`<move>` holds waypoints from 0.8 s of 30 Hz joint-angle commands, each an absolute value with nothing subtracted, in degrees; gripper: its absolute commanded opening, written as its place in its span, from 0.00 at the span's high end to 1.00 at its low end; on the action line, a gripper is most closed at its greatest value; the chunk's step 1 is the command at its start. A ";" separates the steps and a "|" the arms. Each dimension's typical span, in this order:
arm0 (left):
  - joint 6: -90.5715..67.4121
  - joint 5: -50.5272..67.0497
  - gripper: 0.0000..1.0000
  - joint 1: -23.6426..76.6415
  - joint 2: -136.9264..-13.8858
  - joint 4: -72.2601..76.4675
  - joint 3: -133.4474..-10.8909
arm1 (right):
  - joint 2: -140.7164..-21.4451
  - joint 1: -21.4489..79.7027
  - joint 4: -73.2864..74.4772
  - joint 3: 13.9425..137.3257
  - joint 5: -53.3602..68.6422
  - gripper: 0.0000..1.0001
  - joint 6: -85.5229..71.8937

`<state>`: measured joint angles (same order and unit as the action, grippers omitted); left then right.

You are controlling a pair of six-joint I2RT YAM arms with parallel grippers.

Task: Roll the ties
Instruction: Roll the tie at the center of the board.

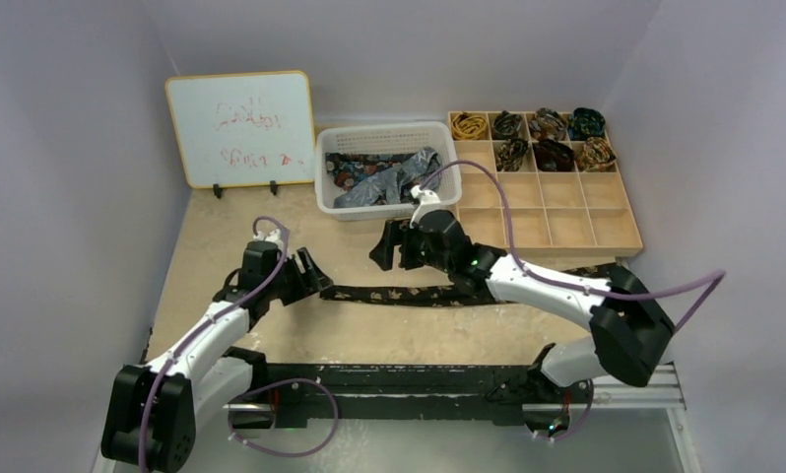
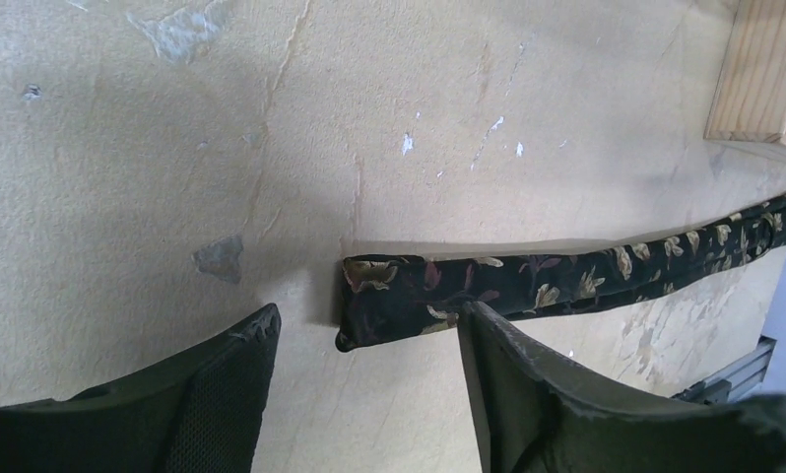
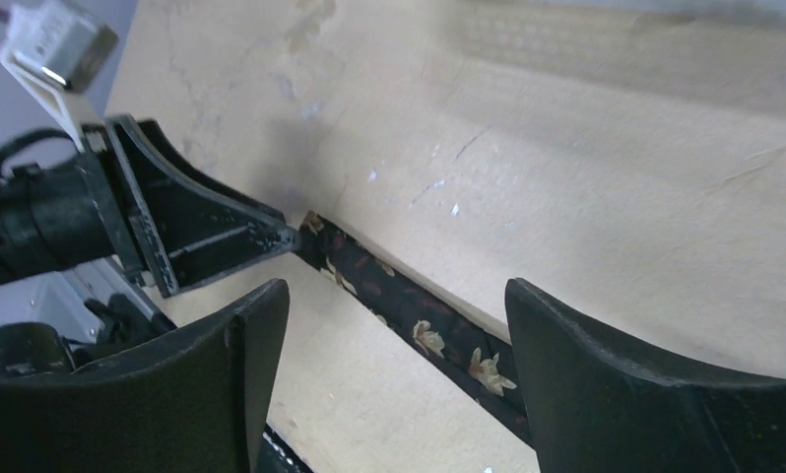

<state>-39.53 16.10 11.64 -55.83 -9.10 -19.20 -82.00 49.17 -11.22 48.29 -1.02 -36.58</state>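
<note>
A dark floral tie (image 1: 399, 295) lies flat on the table (image 1: 369, 335), stretched from 9 to 3 o'clock. Its 9 o'clock end sits in the gap of the left jaws, which gape wide, one finger (image 2: 547, 394) at the cloth's edge. The right jaws, also spread wide, stand just toward 12 o'clock of the strip, gripping nothing. More ties (image 1: 384, 175) fill the white basket (image 1: 369, 211) at 12 o'clock, and rolled coils (image 1: 552, 138) sit in the wooden tray (image 1: 566, 229) at 2 o'clock.

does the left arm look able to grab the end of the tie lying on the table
Probably yes. The left arm has its jaws open right at the end of the tie on the table, and nothing else lies between them.
</note>
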 commanded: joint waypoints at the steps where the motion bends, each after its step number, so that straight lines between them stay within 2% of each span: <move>1: -40.31 14.35 0.31 11.25 -53.66 -9.49 -18.21 | -75.45 49.37 -10.27 48.92 -9.20 0.13 -32.34; 3: -40.34 14.17 0.14 11.25 -53.01 -9.57 -18.06 | -73.54 49.32 -12.68 46.61 -9.35 0.02 -33.97; 9: -40.17 14.50 0.11 11.25 -52.82 -8.92 -17.75 | -77.55 48.96 -17.40 43.78 -0.25 0.03 -38.59; 12: -40.32 14.42 0.11 11.25 -53.10 -8.78 -17.76 | -82.04 49.45 -20.83 44.15 5.49 0.17 -42.98; 16: -40.08 14.73 0.11 11.25 -52.99 -8.57 -17.64 | -86.86 52.02 -23.82 45.45 6.69 0.32 -47.48; 18: -39.78 15.68 0.12 11.25 -53.81 -8.35 -17.75 | -89.90 53.64 -22.35 47.93 5.63 0.44 -47.66; 23: -39.65 15.71 0.16 11.25 -55.14 -8.19 -18.26 | -96.70 57.09 -18.04 53.66 3.83 0.62 -47.66; 24: -39.75 15.62 0.17 11.25 -55.17 -8.09 -18.23 | -97.23 57.12 -17.31 53.87 3.68 0.62 -47.72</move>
<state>-39.88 15.42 11.64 -54.37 -8.64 -18.06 -94.91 55.72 -19.14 49.23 4.19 -46.22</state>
